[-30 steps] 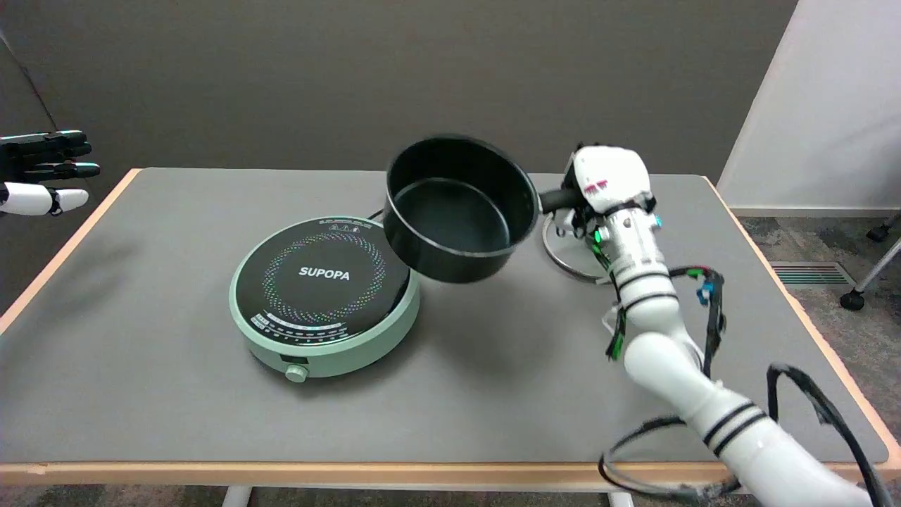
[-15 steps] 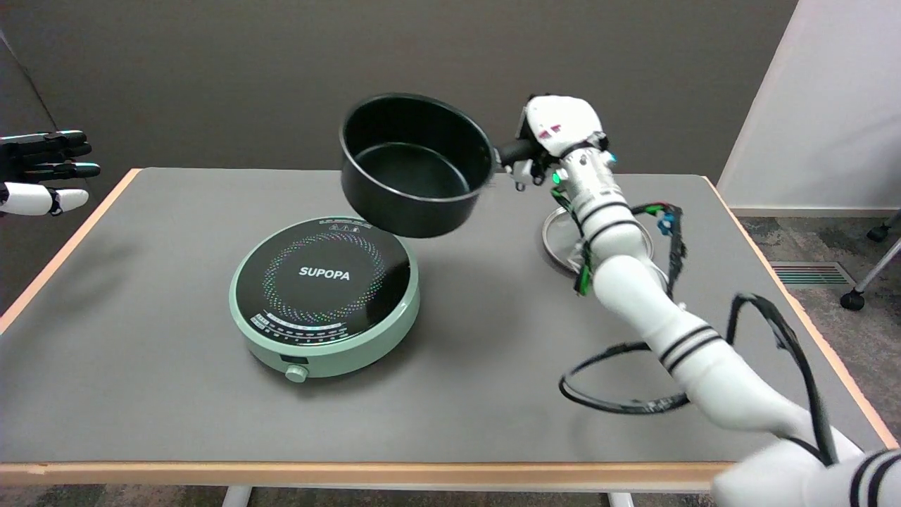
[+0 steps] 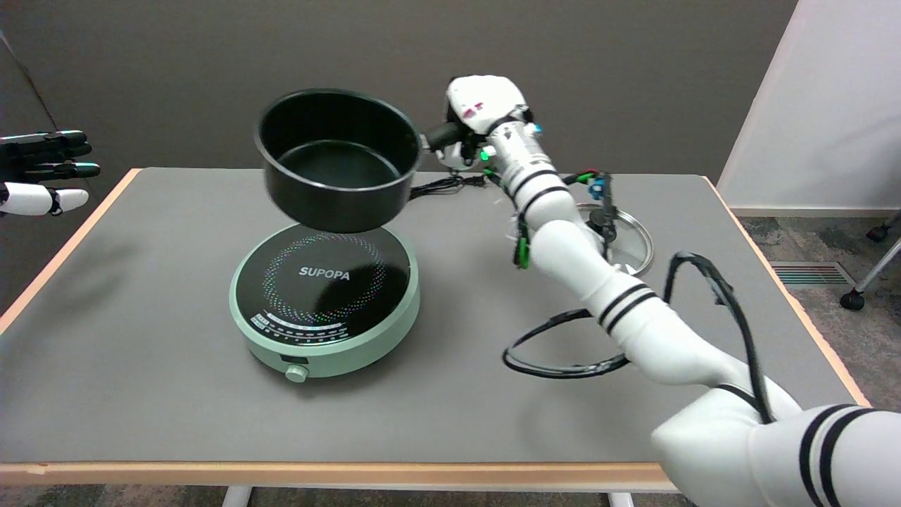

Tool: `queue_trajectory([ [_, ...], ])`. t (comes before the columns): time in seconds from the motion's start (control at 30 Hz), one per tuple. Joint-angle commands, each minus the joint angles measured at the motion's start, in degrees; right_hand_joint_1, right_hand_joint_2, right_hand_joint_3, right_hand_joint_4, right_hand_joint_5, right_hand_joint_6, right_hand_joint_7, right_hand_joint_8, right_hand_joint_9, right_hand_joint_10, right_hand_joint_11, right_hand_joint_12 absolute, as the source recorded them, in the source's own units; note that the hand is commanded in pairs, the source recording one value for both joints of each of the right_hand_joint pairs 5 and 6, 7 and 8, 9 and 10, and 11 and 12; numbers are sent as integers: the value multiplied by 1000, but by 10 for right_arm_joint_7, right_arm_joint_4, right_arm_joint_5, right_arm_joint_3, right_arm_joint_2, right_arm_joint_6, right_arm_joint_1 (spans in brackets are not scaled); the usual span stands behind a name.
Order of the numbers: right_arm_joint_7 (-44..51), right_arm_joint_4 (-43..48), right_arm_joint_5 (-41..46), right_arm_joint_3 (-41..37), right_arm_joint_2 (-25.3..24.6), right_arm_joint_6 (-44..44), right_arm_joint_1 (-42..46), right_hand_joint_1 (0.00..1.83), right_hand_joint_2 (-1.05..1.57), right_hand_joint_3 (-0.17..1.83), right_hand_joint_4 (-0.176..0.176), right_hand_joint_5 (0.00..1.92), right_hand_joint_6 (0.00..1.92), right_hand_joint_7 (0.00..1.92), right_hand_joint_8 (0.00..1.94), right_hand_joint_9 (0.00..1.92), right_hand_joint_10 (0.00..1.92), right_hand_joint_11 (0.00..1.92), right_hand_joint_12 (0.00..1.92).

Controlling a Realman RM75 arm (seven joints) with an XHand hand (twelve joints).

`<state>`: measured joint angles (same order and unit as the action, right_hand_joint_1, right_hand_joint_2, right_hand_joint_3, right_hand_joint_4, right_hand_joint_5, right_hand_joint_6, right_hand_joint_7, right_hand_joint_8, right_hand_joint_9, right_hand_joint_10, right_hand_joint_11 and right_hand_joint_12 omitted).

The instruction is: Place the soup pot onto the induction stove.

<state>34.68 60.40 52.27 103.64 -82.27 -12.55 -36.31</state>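
My right hand (image 3: 482, 105) grips the soup pot (image 3: 338, 158) by its handle, airborne above the induction stove (image 3: 324, 299), toward the counter's (image 3: 141, 338) far edge.

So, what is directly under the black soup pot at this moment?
The soup pot, held in the air by the right hand, hangs above the induction stove. The stove's far rim is hidden behind the pot; the rest of the glass top shows.

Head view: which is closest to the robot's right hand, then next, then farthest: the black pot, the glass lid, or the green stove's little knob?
1. Black soup pot, held by its handle in the right hand.
2. Round glass lid, on the table behind the arm.
3. Knob on the green stove's front, farthest.
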Motion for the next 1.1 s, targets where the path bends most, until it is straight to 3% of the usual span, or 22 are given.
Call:
queue_trajectory([
  [0.03,11,-90,-79,31,-119,-13,-63,949,1313,624,-45,1920,1920,1920,1920,1920,1920,1920,1920],
  [0.3,22,-107,-86,24,-142,-23,-44,952,1306,626,-43,1920,1920,1920,1920,1920,1920,1920,1920],
  [0.87,35,-77,-78,14,-94,-8,12,954,1303,622,-43,1920,1920,1920,1920,1920,1920,1920,1920],
  [1.1,58,-65,-79,-19,-98,3,40,959,1293,620,-41,1920,1920,1920,1920,1920,1920,1920,1920],
])
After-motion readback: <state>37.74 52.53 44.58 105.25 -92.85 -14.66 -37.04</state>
